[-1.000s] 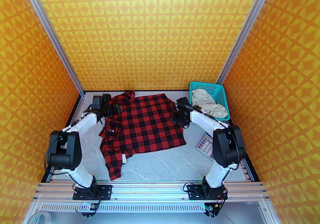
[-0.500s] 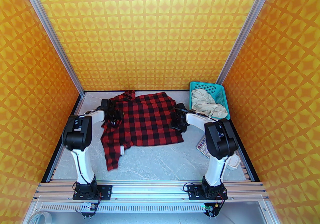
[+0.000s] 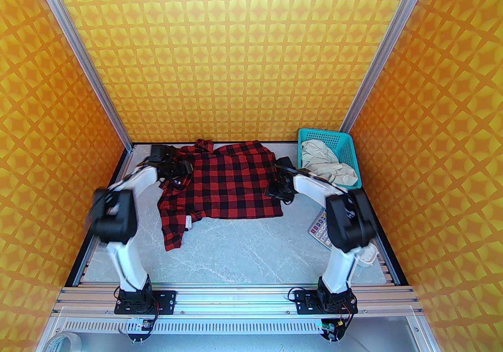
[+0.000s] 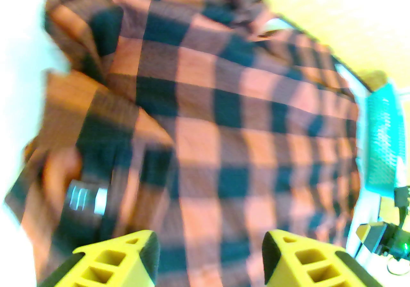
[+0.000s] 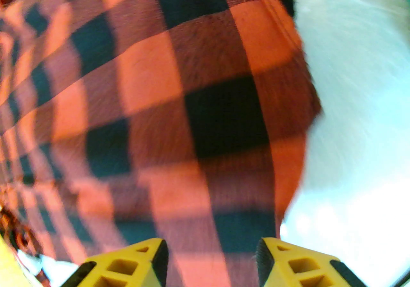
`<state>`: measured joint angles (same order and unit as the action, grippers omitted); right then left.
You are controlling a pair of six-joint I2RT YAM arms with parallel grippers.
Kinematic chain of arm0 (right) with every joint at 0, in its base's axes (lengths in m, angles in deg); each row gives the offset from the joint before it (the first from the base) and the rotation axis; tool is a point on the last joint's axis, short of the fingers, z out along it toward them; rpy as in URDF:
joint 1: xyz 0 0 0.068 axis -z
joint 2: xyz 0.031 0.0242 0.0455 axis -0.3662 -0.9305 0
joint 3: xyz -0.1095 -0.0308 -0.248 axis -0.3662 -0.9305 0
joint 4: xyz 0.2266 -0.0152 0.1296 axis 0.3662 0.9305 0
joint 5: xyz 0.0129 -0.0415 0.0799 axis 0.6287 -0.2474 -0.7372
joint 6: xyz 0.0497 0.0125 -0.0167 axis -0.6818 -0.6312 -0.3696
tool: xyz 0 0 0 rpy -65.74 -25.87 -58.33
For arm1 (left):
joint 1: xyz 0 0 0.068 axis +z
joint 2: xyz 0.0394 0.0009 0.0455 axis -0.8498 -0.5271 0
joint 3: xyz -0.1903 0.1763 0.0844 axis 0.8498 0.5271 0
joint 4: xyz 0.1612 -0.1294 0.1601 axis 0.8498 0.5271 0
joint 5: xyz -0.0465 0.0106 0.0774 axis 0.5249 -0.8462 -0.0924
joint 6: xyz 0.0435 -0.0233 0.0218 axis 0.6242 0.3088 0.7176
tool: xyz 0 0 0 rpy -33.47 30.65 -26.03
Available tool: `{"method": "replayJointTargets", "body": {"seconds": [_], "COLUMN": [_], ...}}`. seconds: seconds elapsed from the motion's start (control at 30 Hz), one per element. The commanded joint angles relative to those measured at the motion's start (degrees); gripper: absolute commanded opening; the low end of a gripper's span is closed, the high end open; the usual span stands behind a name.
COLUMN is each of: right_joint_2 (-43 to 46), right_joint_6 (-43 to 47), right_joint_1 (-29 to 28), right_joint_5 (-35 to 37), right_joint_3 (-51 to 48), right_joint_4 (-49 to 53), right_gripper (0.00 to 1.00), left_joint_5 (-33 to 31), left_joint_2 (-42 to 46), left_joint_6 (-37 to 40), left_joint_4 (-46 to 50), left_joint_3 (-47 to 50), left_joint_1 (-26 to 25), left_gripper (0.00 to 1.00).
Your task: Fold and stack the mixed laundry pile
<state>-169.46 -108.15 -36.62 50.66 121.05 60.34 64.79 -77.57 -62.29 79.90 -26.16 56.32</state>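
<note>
The red-and-black check shirt (image 3: 232, 185) lies spread at the back of the table, one sleeve (image 3: 173, 232) trailing toward the front left. Its black patch with white lettering (image 3: 175, 182) (image 4: 85, 200) sits near the left edge. My left gripper (image 3: 182, 170) (image 4: 210, 257) hovers over that left edge, jaws open, checked cloth (image 4: 224, 125) below them. At the shirt's right edge, my right gripper (image 3: 276, 190) (image 5: 211, 257) has its jaws apart with cloth (image 5: 192, 112) running between the fingers. The cream garment (image 3: 328, 163) is bunched in the basket.
The teal basket (image 3: 314, 132) (image 4: 382, 138) stands at the back right corner. A grey calculator (image 3: 319, 227) lies by the right arm's elbow, partly hidden, with a white object (image 3: 367, 256) near it. Bare grey table (image 3: 251, 252) stretches in front of the shirt.
The shirt has slid toward the back wall and bunched shorter. My left arm swung inward then back, and its jaws have opened. The right gripper stayed at the right edge.
</note>
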Motion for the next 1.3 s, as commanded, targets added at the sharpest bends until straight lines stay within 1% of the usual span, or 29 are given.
{"method": "replayJointTargets", "body": {"seconds": [0.0, 0.1, 0.23, 0.3, 0.47, 0.57, 0.63, 0.7, 0.77, 0.83, 0.93, 1.0, 1.1, 1.13, 1.27], "right_joint_2": [6.9, 12.1, 15.6, 16.1, 16.5, 16.5, 16.2, 16.2, 16.3, 16.6, 16.9, 17.3, 18.2, 18.6, 19.4], "right_joint_6": [-0.5, -1.0, -0.9, -0.6, 0.0, -0.5, -1.0, -1.2, -1.1, -0.9, -0.8, -1.0, -0.6, -0.4, 0.2], "right_joint_1": [-0.9, -1.7, -2.4, -2.5, -3.0, -3.0, -3.0, -3.1, -3.1, -3.1, -3.1, -3.1, -3.1, -3.1, -3.1], "right_joint_5": [-1.9, -2.8, -3.4, -4.3, -4.8, -4.8, -5.4, -5.5, -5.4, -5.3, -4.9, -5.0, -4.1, -3.5, -2.1], "right_joint_3": [-5.7, -11.2, -16.4, -17.6, -18.9, -20.0, -20.7, -21.2, -21.3, -21.2, -20.4, -19.8, -18.4, -17.8, -15.7], "right_joint_4": [-0.1, -0.9, -1.0, -0.9, -1.4, -2.9, -3.9, -4.2, -4.0, -3.7, -2.9, -2.6, -1.1, -0.4, 1.3], "right_gripper": [0.51, 0.51, 0.51, 0.51, 0.5, 0.5, 0.5, 0.5, 0.5, 0.5, 0.5, 0.5, 0.51, 0.5, 0.5], "left_joint_5": [-5.5, -8.8, -11.0, -11.3, -11.3, -11.5, -12.6, -14.0, -14.9, -15.5, -16.0, -16.4, -17.0, -17.1, -17.2], "left_joint_2": [9.9, 18.7, 25.1, 26.6, 25.3, 22.8, 21.2, 20.4, 20.6, 21.6, 24.6, 28.3, 32.2, 35.2, 37.7], "left_joint_6": [-2.9, -3.4, -6.6, -8.5, -11.2, -12.4, -12.5, -12.2, -11.9, -11.7, -11.0, -10.3, -7.2, -6.0, -2.4], "left_joint_4": [7.4, 12.5, 14.9, 14.7, 12.2, 8.8, 7.3, 7.3, 7.6, 8.0, 8.8, 10.5, 15.0, 16.2, 20.0], "left_joint_3": [12.0, 20.2, 27.9, 30.8, 35.0, 37.2, 37.9, 37.7, 37.2, 36.8, 36.5, 35.2, 30.2, 28.3, 20.6], "left_joint_1": [-0.1, -3.2, -8.5, -9.9, -14.5, -15.2, -15.2, -15.2, -15.2, -15.2, -15.3, -15.2, -15.2, -15.2, -15.2], "left_gripper": [0.58, 0.57, 0.57, 0.57, 0.57, 0.51, 0.45, 0.37, 0.26, 0.13, 0.0, 0.0, 0.0, 0.0, 0.0]}}
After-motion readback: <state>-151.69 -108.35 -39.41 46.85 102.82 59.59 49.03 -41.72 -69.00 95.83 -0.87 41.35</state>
